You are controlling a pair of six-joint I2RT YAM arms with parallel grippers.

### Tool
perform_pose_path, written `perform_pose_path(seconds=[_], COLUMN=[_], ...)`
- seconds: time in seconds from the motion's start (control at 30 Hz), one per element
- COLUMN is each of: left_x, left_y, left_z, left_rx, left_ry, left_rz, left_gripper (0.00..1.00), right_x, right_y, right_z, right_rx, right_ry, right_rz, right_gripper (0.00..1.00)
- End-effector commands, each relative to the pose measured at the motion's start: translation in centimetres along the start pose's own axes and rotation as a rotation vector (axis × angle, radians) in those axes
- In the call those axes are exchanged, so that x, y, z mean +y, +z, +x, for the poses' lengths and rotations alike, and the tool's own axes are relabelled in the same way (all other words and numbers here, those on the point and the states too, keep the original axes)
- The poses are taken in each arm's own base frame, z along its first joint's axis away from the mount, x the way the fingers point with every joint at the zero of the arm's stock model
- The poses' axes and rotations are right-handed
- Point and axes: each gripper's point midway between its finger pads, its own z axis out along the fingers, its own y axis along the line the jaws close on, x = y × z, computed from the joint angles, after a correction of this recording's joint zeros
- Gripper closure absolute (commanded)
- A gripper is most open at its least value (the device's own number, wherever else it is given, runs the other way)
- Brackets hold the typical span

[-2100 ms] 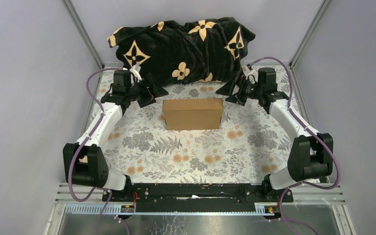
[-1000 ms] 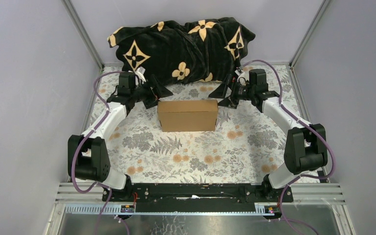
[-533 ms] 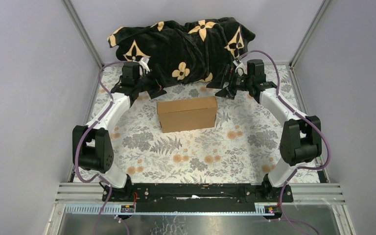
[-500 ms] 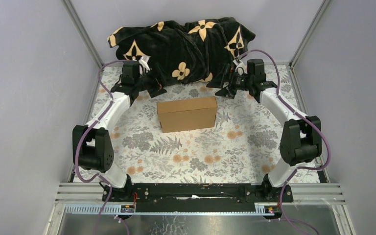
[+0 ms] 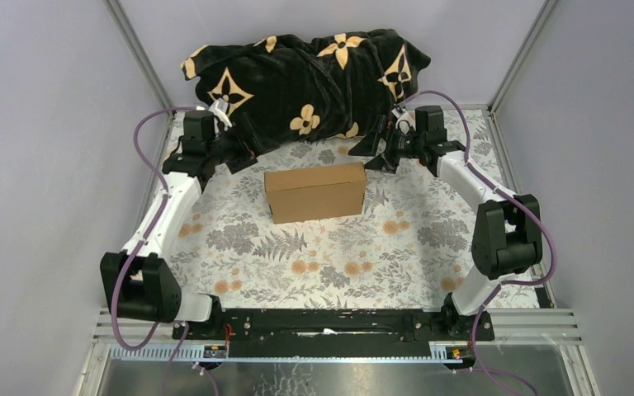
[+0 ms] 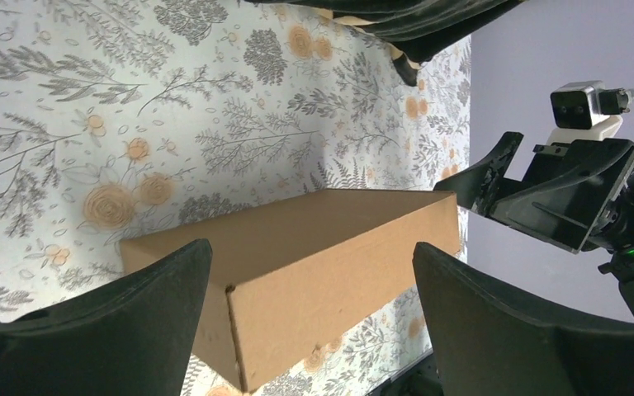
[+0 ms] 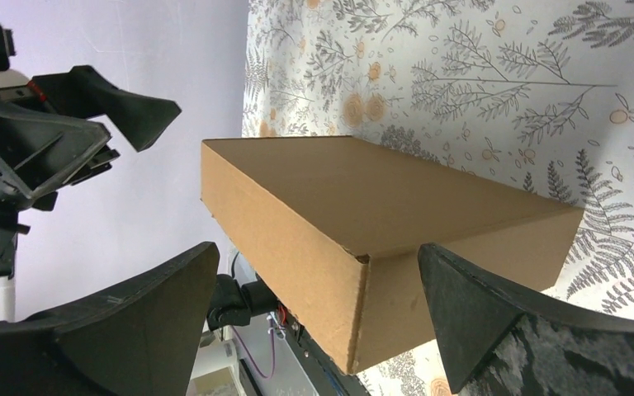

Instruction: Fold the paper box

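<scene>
Brown cardboard box (image 5: 314, 191), closed, lies flat near the middle of the flower-patterned surface (image 5: 314, 276), a little toward its far edge. The left claw (image 5: 246, 154) and right claw (image 5: 366, 155) hang released and empty near the box's far corners, not touching it. A black blanket (image 5: 305, 74) is heaped along the far edge.

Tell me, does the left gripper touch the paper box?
Apart. The top view shows floral tablecloth between the open left gripper and the paper box.
</scene>
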Motion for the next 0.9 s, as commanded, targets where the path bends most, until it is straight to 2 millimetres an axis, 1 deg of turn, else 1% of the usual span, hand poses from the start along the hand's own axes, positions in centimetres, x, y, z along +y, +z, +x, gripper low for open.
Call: perform_pose_path(seconds=[0.0,0.13,0.27,0.37,0.47,0.7,0.87], left_x=[1.3,1.1,1.3,1.5,1.7,0.9,0.8], left_y=[-1.7,-2.0,-2.0,-2.1,-2.0,-1.6,-1.2], left_z=[1.3,2.8,4.2,5.0,5.4,5.7,5.8], left_rx=[0.005,0.042,0.07,0.08,0.088,0.1,0.103], left_ry=[0.022,0.004,-0.026,-0.036,-0.044,-0.079,-0.091], left_rz=[-0.057,-0.018,0.014,0.023,0.027,0.09,0.104], left_gripper=[0.01,0.01,0.01,0.01,0.01,0.01,0.01], right_x=[1.8,1.7,1.7,1.7,1.7,1.8,2.2], right_y=[-1.0,-1.1,-1.1,-1.2,-1.1,-1.1,-1.0], right_z=[0.3,0.6,0.8,0.8,0.8,0.7,0.8], right_rx=[-0.01,-0.009,-0.008,-0.009,-0.011,-0.016,-0.011], right_ry=[-0.054,-0.049,-0.046,-0.045,-0.039,-0.034,-0.032], right_rz=[-0.034,-0.033,-0.033,-0.033,-0.035,-0.041,-0.053], right_gripper=[0.0,0.0,0.0,0.0,0.0,0.0,0.0])
